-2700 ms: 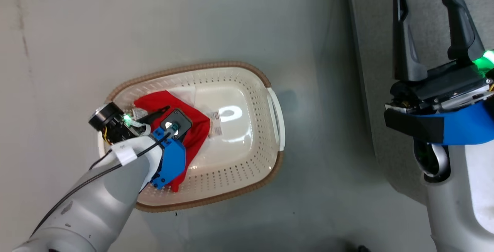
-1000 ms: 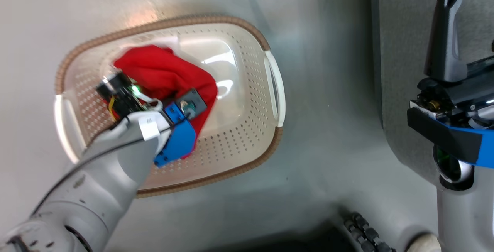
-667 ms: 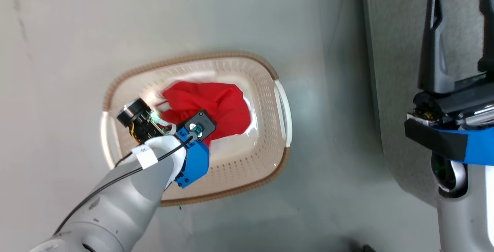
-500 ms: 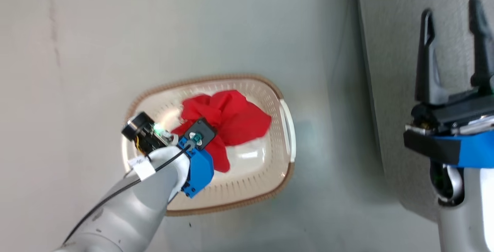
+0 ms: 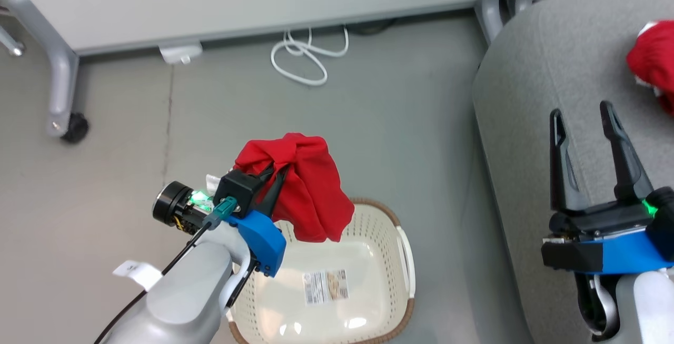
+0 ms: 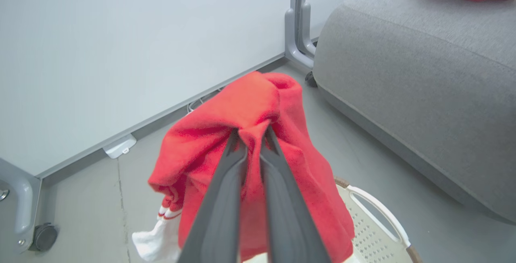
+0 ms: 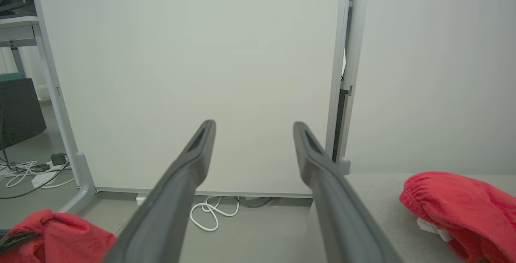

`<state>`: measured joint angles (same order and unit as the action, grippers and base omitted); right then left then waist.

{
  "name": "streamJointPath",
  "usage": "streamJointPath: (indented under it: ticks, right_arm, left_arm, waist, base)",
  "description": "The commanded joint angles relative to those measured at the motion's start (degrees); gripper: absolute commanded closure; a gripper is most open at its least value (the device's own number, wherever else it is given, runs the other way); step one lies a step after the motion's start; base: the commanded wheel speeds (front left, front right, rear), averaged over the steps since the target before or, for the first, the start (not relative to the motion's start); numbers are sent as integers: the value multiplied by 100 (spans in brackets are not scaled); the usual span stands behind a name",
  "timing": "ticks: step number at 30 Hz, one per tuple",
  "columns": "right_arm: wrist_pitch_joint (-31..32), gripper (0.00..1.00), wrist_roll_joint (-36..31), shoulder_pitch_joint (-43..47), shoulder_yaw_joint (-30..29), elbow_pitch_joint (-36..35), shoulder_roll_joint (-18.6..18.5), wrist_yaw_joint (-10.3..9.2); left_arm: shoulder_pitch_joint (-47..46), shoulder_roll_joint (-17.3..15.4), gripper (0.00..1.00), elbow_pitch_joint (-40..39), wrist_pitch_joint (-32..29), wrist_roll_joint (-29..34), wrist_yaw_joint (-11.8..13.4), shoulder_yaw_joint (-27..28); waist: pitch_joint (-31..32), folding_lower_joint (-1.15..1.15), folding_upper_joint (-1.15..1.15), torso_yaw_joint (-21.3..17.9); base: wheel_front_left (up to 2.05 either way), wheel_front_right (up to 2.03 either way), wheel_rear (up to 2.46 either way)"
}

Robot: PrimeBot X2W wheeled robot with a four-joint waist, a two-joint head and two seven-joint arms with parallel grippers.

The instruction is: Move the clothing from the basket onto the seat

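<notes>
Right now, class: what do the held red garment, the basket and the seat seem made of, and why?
Garment: soft matte cloth, likely fleece; it drapes and bunches. Basket: glossy plastic; perforated walls, glare. Seat: matte grey woven upholstery; fine weave shows.

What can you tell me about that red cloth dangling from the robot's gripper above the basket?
The bright red soft fabric garment looks fleecy and is bunched into loose folds, with a white ribbed cuff dangling at one end. The left gripper is shut on a fold near its top, and the rest droops down from there. It hangs in the air over the far end of the cream-white perforated plastic basket and seems lifted clear of it, though its lowest edge is hard to judge.
</notes>
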<state>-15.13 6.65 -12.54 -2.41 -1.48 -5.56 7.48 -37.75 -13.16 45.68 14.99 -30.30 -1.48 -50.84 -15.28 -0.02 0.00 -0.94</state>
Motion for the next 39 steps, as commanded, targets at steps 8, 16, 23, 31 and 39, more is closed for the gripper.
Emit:
streamJointPath:
  ticks: [8,16,23,31,39]
  right_arm:
    - [-3,0,74,570,59,180,87,3]
    - [-3,0,115,836,171,223,120,3]
    - [-2,0,200,927,299,213,98,3]
    - [-3,0,317,900,571,226,-18,3]
    - [-3,0,598,517,1521,366,-629,3]
  left_arm:
    - [694,-216,100,-1556,29,388,63,829]
    - [841,-171,100,-2526,27,586,-126,1044]
    - [797,-137,100,-3120,13,656,-291,864]
    - [922,-188,100,-3248,-49,660,-314,694]
    - [828,-175,100,-3187,-58,681,-350,572]
  waist:
    - [1278,2,0,66]
    - [1609,2,0,42]
    - [1665,2,0,59]
    - [1656,2,0,51]
    - [1629,2,0,41]
  base:
    - [0,0,0]
    - [0,0,0]
    - [0,0,0]
    - [0,0,0]
    - [0,0,0]
